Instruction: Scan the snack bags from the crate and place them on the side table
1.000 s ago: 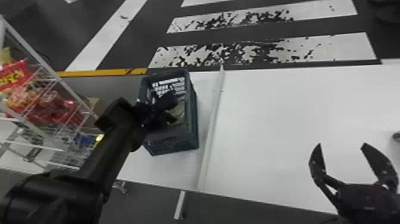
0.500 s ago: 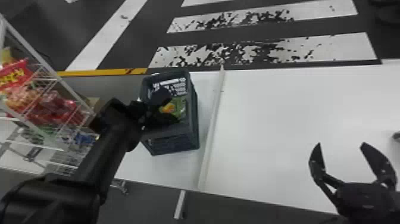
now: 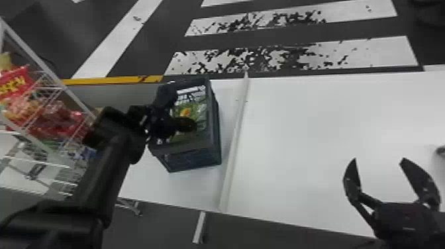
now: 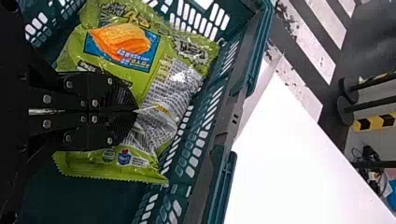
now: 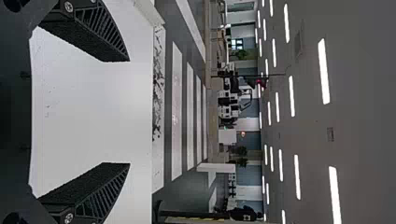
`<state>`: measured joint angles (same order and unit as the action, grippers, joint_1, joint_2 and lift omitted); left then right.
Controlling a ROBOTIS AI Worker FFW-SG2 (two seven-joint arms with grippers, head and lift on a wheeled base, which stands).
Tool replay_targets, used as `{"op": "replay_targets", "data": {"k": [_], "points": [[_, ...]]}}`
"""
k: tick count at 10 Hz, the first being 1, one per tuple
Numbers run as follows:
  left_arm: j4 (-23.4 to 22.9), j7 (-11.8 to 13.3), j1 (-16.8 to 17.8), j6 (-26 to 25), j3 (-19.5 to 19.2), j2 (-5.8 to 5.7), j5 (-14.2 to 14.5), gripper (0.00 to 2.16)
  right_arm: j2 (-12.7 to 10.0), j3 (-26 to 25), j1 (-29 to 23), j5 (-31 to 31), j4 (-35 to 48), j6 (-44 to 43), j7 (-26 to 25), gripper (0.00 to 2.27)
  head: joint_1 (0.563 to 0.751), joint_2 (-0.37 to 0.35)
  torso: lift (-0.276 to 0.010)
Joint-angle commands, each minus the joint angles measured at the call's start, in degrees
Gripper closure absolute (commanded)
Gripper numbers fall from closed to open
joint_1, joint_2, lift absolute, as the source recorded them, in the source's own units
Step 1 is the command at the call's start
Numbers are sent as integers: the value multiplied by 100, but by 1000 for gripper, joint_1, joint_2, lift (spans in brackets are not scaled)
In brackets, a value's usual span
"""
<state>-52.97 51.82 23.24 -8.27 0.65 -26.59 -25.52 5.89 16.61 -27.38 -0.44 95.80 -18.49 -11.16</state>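
Observation:
My left gripper is at the mouth of the dark green crate, over a green snack bag. In the left wrist view the left gripper is closed on the green snack bag, whose film creases out from the fingertips. The bag lies tilted inside the crate, its chip picture showing. Parked above the white table at the right, my right gripper stands open with nothing held; the right wrist view shows this gripper with its fingers wide apart.
A pale raised strip runs along the table just right of the crate. At the far left stands a white wire rack holding red snack bags. A small dark object sits at the right edge.
The left gripper has shifted slightly left and away from the robot, and the green bag shows more fully in the crate's mouth than before. The right arm has stayed still.

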Motion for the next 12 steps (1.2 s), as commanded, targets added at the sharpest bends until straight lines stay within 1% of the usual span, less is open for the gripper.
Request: {"op": "replay_targets", "data": {"k": [1, 2, 3, 4, 5, 6, 7, 8, 9, 11, 12], "points": [[-135, 233, -65, 4, -267, -66, 275, 2128, 0, 9, -4, 0, 9, 18, 0, 87, 695, 315, -50], [-231, 356, -135, 4, -320, -171, 565, 2128, -9, 18, -4, 0, 18, 35, 0, 87, 695, 317, -50], [-302, 452, -197, 4, -408, -224, 750, 2128, -9, 26, 5, 0, 18, 35, 0, 87, 695, 322, -50], [-390, 531, -276, 4, -505, -233, 838, 2128, -18, 26, 5, 0, 18, 53, 0, 87, 695, 325, -50], [-469, 654, -355, 4, -636, -250, 1040, 2128, -18, 35, 5, 0, 35, 70, 0, 87, 695, 329, -50], [-636, 725, -469, 4, -786, -250, 1128, 2128, -27, 35, 5, 9, 53, 123, 0, 87, 695, 333, -50], [-776, 777, -557, 4, -891, -259, 1339, 2128, -27, 61, 5, 35, 70, 158, -9, 87, 695, 334, -50], [-1005, 865, -680, -31, -1041, -259, 1567, 2128, -27, 88, 13, 62, 79, 193, -9, 90, 695, 335, -50], [-1233, 909, -768, -119, -1102, -250, 1752, 2128, -36, 97, 31, 79, 88, 228, -9, 90, 695, 336, -50], [-1805, 980, -979, -506, -1252, -250, 2051, 2128, -36, 114, 31, 97, 105, 228, -18, 90, 695, 336, -50], [-2200, 980, -1120, -734, -1357, -224, 2156, 2128, -36, 114, 31, 105, 105, 246, -26, 90, 695, 333, -50]]}}
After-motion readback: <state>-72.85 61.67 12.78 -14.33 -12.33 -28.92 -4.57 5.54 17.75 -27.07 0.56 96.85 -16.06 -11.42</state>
